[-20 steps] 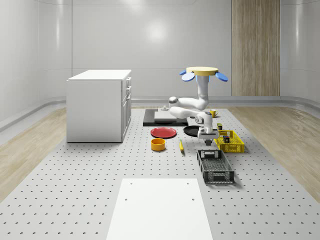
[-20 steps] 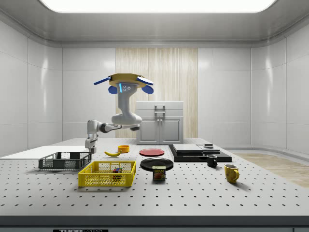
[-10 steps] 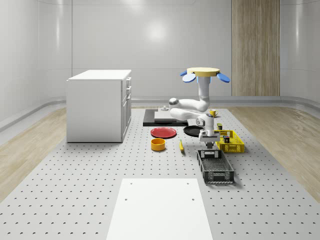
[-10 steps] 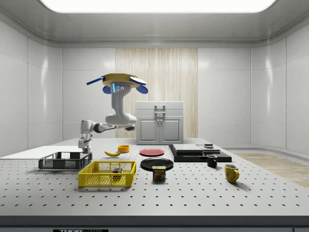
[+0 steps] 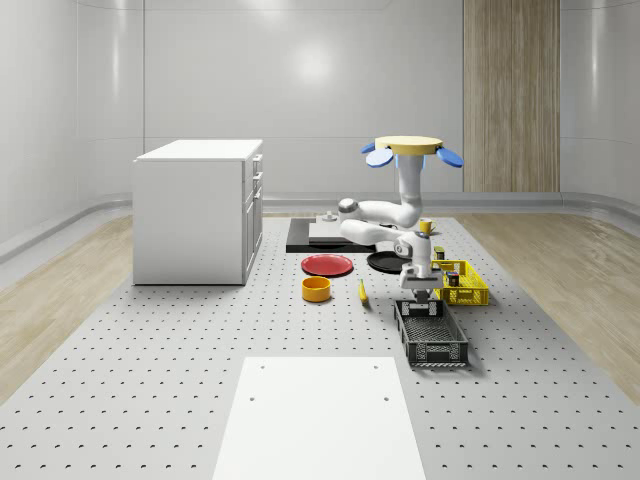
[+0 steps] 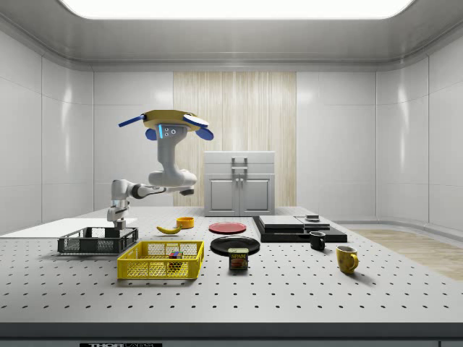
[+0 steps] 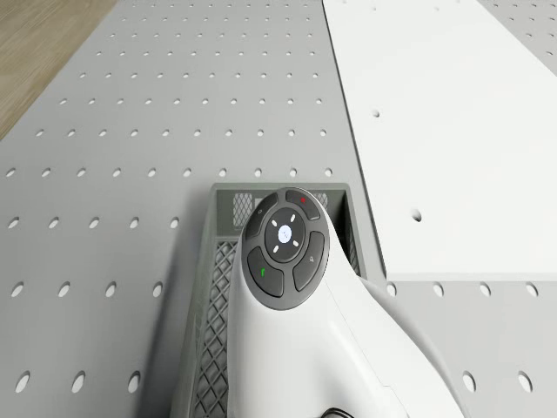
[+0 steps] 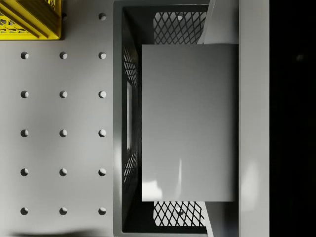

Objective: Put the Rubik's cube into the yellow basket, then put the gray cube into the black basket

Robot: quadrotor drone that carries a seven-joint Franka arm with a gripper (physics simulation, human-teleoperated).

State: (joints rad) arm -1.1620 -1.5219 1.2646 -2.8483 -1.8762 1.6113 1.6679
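My gripper [image 5: 418, 297] [image 6: 118, 225] is shut on the gray cube [image 8: 187, 123], with its fingers [image 8: 211, 19] against two opposite faces. It hangs low over the far end of the black mesh basket [image 5: 431, 336] [image 6: 97, 241] [image 8: 119, 123] [image 7: 224, 261], and the cube sits inside the basket's outline in the wrist view. The yellow basket [image 5: 461, 284] [image 6: 160, 260] [image 8: 29, 19] stands just beyond, with the Rubik's cube [image 6: 174, 254] inside it. The drone [image 5: 411, 150] [image 6: 166, 124] hovers high above the table behind the baskets, its arm reaching down and forward.
A white cabinet [image 5: 200, 210] stands at the whole-scene view's left. A red plate [image 5: 328, 265], an orange bowl [image 5: 316, 289], a banana [image 5: 362, 292] and a black pan [image 5: 385, 262] lie near the baskets. A white sheet [image 5: 320, 415] covers the front of the table.
Drone and arm have moved toward the side view's left, carrying the gray cube from beside the yellow basket to over the black basket. The gripper has come down lower.
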